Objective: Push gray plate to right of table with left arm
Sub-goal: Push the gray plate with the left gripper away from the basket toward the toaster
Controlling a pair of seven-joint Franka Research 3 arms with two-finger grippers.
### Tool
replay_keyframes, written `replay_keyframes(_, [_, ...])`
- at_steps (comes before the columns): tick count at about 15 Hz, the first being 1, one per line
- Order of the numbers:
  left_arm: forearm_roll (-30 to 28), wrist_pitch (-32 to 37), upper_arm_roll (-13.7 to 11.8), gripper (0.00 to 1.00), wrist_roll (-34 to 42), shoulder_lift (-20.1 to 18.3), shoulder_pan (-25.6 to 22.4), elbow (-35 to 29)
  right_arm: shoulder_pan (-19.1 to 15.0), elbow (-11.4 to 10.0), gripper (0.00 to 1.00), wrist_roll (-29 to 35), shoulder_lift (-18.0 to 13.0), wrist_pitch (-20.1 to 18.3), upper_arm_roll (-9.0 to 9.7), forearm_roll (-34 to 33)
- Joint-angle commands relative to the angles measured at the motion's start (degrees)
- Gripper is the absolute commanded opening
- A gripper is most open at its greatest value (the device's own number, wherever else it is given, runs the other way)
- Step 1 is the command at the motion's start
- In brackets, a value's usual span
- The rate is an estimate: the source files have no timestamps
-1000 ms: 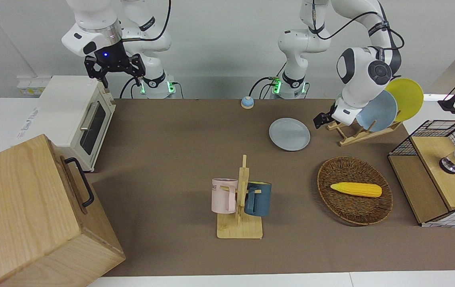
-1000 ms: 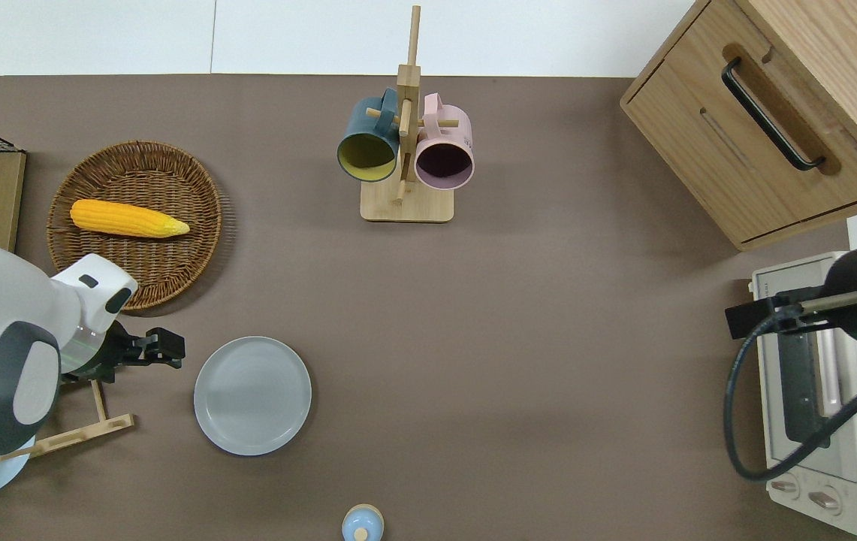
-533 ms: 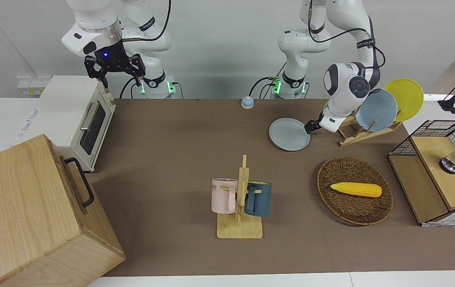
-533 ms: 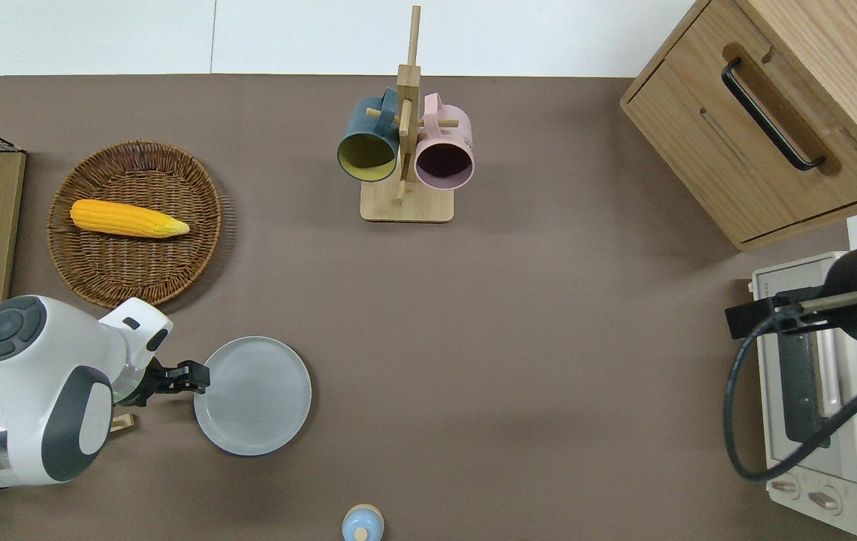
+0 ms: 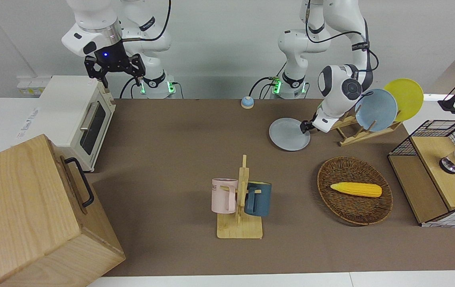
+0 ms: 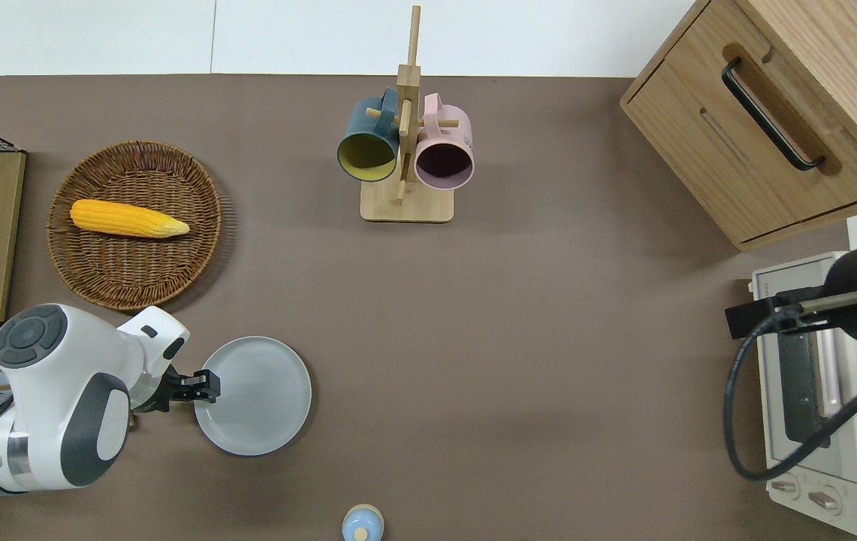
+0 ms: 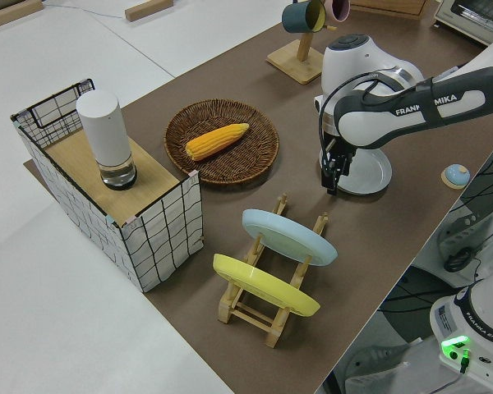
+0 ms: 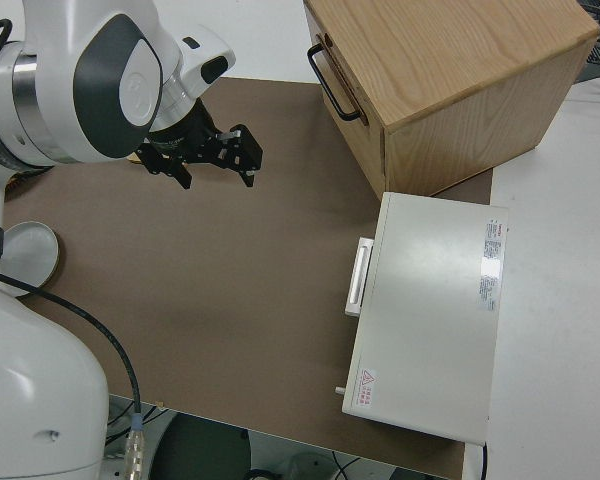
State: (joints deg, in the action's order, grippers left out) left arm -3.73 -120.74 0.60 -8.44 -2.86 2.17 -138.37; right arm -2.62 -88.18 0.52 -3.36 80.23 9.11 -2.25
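Observation:
The gray plate [image 5: 289,134] [image 6: 253,395] lies flat on the brown table [image 5: 171,159], near the robots toward the left arm's end. My left gripper [image 5: 305,127] [image 6: 206,382] is still open and low at the plate's rim, on the side toward the left arm's end, and looks to be touching it. The left side view shows the gripper [image 7: 333,176] pointing down at the edge of the plate [image 7: 370,172]. My right arm is parked with its gripper [image 5: 114,67] open.
A wooden rack with a sky-blue plate [image 5: 375,110] and a yellow plate [image 5: 404,99] stands close beside the left arm. A wicker basket [image 5: 375,213] holds corn. Also here: a mug stand [image 5: 240,199], a small blue bell [image 5: 247,102], a toaster oven [image 5: 77,115], a wooden cabinet [image 5: 32,215].
My left gripper has come down from beside the rack and moved toward the right arm's end, reaching the gray plate's rim. The plate has not shifted.

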Motion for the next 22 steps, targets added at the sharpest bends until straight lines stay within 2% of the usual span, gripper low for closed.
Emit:
replay_keyframes(1, [-2.4, -1.7, -0.4, 0.64, 2.7, -0.2, 1.7, -1.8, -0.5, -0.2, 0.996, -0.4, -0.6, -0.7, 0.3, 0.0])
replay_keyframes(3, [-2.4, -1.7, -0.5, 0.51, 5.3, -0.2, 1.2, -1.8, -0.5, -0.2, 0.996, -0.4, -0.6, -0.7, 0.3, 0.0])
replay_keyframes(5, [-2.4, -1.7, -0.5, 0.32, 5.5, 0.0, 1.2, -1.8, -0.5, -0.2, 0.996, -0.4, -0.6, -0.7, 0.3, 0.1])
replay_keyframes(7, [-2.4, -1.7, -0.5, 0.04, 5.5, 0.1, 1.3, -1.7, -0.5, -0.2, 0.996, -0.4, -0.6, -0.7, 0.3, 0.0])
replay_keyframes(8, [-2.4, -1.8, -0.5, 0.0, 5.5, 0.1, 1.4, -1.7, -0.5, -0.2, 0.996, -0.4, -0.6, -0.7, 0.3, 0.1])
replay_keyframes(14, [-2.7, -2.4, -0.4, 0.0, 4.8, 0.7, 2.4, -1.1, -0.5, -0.2, 0.996, -0.4, -0.6, -0.7, 0.3, 0.0])
replay_keyframes(18, [-5.1, -2.7, -0.4, 0.0, 4.5, 1.3, 4.0, -0.4, -0.5, -0.2, 0.996, -0.4, -0.6, -0.7, 0.3, 0.0])
replay_keyframes(22, [-7.3, -2.8, -0.3, 0.0, 0.2, 1.8, 8.0, 0.8, -0.5, -0.2, 0.996, -0.4, -0.6, -0.7, 0.3, 0.0])
